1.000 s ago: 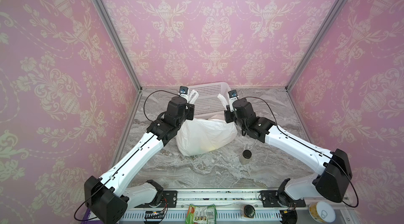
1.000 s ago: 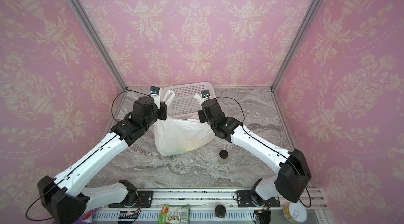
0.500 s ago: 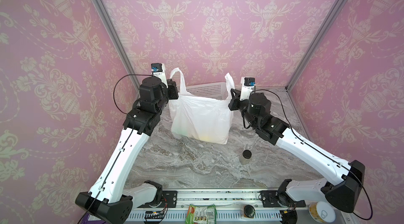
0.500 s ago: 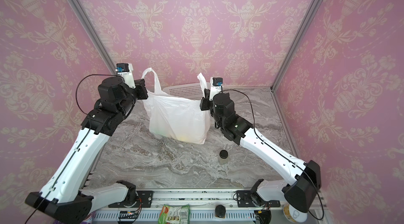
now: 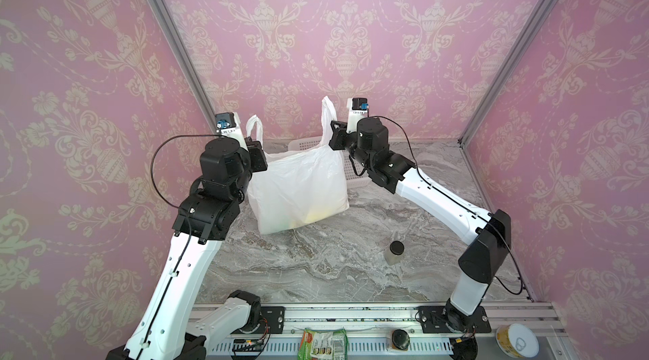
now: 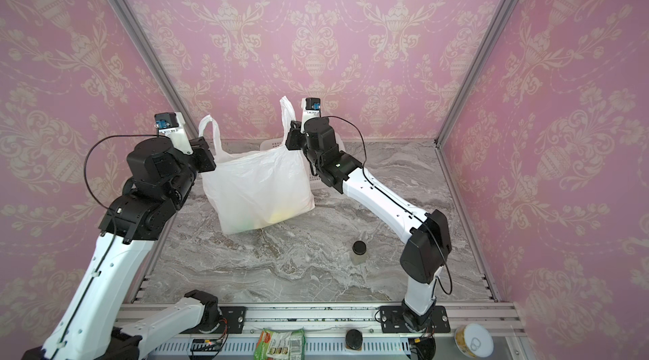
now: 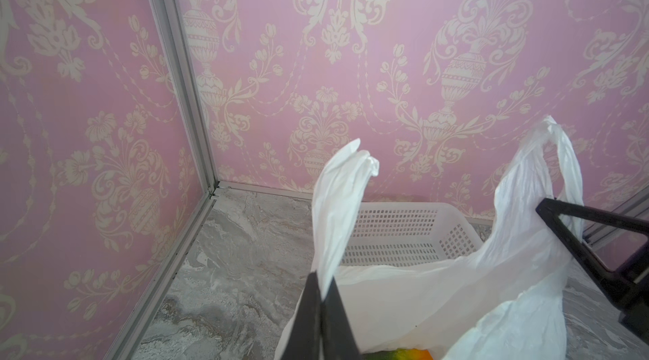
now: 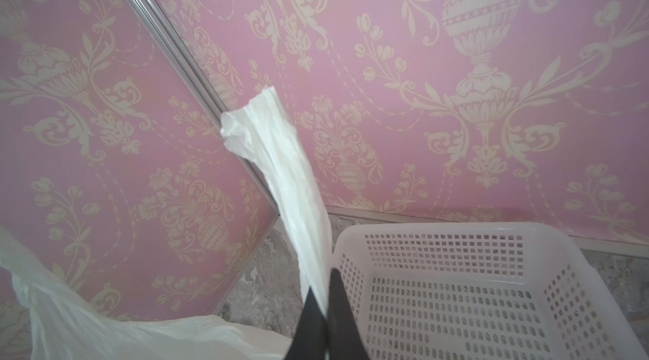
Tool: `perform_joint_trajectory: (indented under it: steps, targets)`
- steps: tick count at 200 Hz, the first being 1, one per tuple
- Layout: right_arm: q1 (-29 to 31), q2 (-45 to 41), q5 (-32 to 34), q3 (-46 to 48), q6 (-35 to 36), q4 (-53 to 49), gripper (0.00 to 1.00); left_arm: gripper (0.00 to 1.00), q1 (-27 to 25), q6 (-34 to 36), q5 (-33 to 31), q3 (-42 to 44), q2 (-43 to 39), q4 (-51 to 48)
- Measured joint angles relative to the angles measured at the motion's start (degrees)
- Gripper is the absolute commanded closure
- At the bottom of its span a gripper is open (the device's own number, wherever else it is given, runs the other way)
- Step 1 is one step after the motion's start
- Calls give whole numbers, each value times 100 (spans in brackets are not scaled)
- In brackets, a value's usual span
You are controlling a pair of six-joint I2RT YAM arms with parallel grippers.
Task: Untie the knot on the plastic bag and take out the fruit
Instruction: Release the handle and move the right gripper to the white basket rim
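— What do the left fingers point(image 7: 316, 305) have?
— They are pressed together on the left handle point(image 7: 340, 200) of the plastic bag point(image 5: 298, 186). The loop stands up past the tips.
— And the right fingers point(image 8: 339, 305)?
— They pinch the right handle point(image 8: 281, 172) the same way, its loop rising beyond the tips. The two handles are well apart, each in its own fingers.
— Where is the bag, then?
— It is strung between the two pairs of fingers with its mouth stretched open. Both top views show its body hanging below them. Whether its bottom rests on the surface point(image 5: 316, 270) I cannot tell.
— The fruit point(image 7: 404, 355)?
— Low inside the bag, below the fingers. A green-and-orange piece shows just under the left fingers, and a yellow patch point(image 5: 316, 216) glows through the plastic.
— Anything farther out?
— A white perforated basket point(image 8: 439, 230) lies just beyond the right fingers, behind the bag. A small jar point(image 5: 396, 252) with a black lid stands on the surface, well apart from both.
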State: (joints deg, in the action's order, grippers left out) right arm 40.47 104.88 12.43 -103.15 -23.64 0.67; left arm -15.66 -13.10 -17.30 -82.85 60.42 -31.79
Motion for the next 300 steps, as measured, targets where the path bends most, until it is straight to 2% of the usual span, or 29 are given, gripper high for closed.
perform_joint_trajectory:
  steps: [50, 59, 83, 93, 106, 125, 141, 159, 181, 197, 229, 273, 300]
  targets:
    - [-17, 232, -269, 7, -17, -92, 100, 100, 13, -407, 835, 866, -671, -319]
    - [-42, 232, -413, 79, -17, -33, 88, 100, 13, -498, 1003, 1069, -892, -339]
    - [-118, 299, -868, 114, 125, -37, 43, 100, 13, -693, 1268, 1502, -1375, -374]
    - [-153, 297, -874, 181, 195, -55, 28, 100, 13, -741, 1296, 1604, -1491, -389]
    - [-205, 210, -796, 426, 302, -52, 18, 100, 13, -763, 1298, 1716, -1552, -365]
    - [-387, -153, -702, 1207, 415, -59, 11, 100, 13, -782, 1274, 1996, -1572, -229]
    - [-769, -581, -719, 1985, 372, 0, 8, 100, 13, -782, 1141, 2216, -1537, -212]
    - [-1484, -1034, -824, 2750, 223, 136, 7, 100, 13, -780, 960, 2317, -1405, -210]
    - [-2369, -1147, -1049, 3056, -52, 260, 7, 100, 13, -778, 841, 2420, -1335, -146]
    - [-2776, -990, -1239, 3014, -214, 264, 8, 100, 13, -765, 804, 2461, -1335, -111]
    - [-2966, 149, -1550, 1919, -341, -205, 13, 100, 13, -715, 702, 2481, -1421, -94]
    - [-2723, 1569, -1810, 715, -306, -1023, 13, 100, 13, -695, 643, 2483, -1589, -72]
    - [-2514, 2234, -1648, -245, -133, -1818, 19, 100, 13, -693, 643, 2485, -1624, -59]
